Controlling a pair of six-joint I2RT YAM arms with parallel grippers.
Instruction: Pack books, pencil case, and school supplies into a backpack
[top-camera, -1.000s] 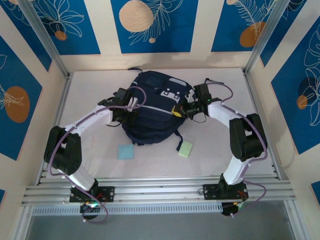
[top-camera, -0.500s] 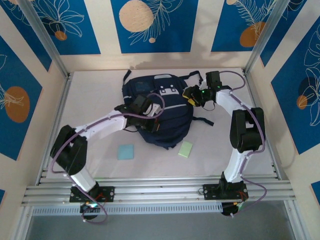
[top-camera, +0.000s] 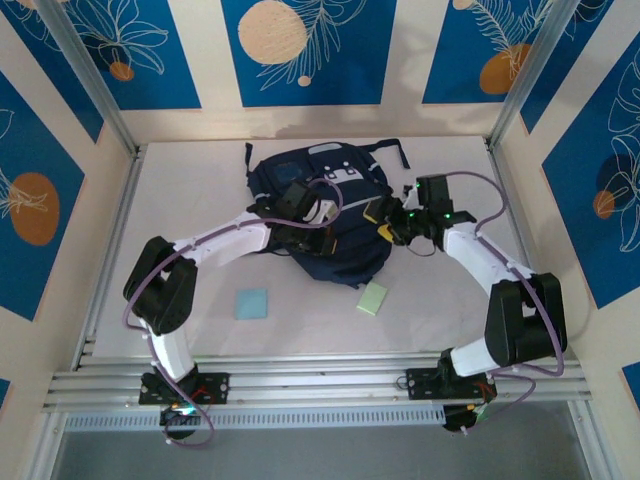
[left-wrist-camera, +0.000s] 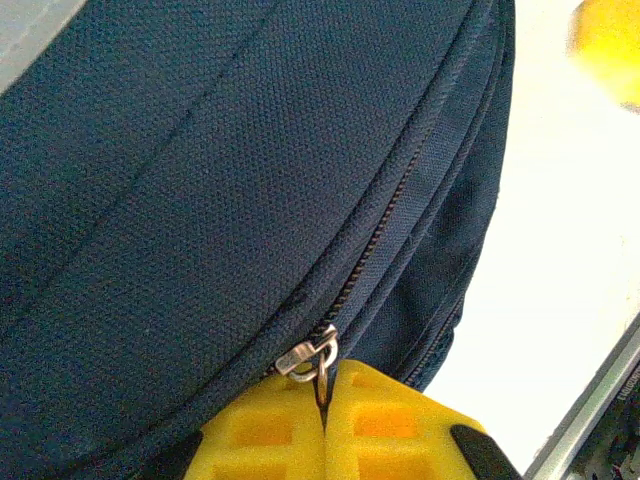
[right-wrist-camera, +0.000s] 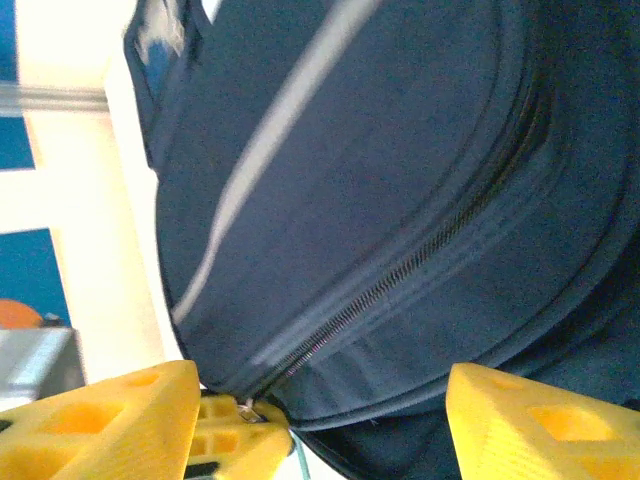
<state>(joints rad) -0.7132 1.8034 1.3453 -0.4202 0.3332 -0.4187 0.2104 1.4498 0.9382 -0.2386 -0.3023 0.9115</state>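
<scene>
The navy backpack (top-camera: 350, 255) lies in the middle of the table with its pale stripe showing. My left gripper (top-camera: 322, 240) rests on the pack's near side. In the left wrist view its yellow fingers (left-wrist-camera: 260, 430) are pressed together on the metal zipper pull (left-wrist-camera: 318, 352), with the backpack (left-wrist-camera: 250, 150) behind. My right gripper (top-camera: 383, 222) stands at the pack's right edge. Its yellow fingers (right-wrist-camera: 540, 420) are spread wide, holding nothing, with the backpack (right-wrist-camera: 380, 180) close in front. The left gripper (right-wrist-camera: 235, 440) shows there too. The books and pencil case are out of view.
A light blue square pad (top-camera: 252, 303) and a smaller pale green pad (top-camera: 372, 298) lie on the white table (top-camera: 190, 200) in front of the backpack. Dark straps (top-camera: 395, 150) trail behind the pack. Aluminium rails (top-camera: 320, 380) run along the near edge.
The backpack has turned and shifted toward the back. My left gripper travelled right across it, still shut. My right gripper opened, let go of the pack and dropped back to its right edge.
</scene>
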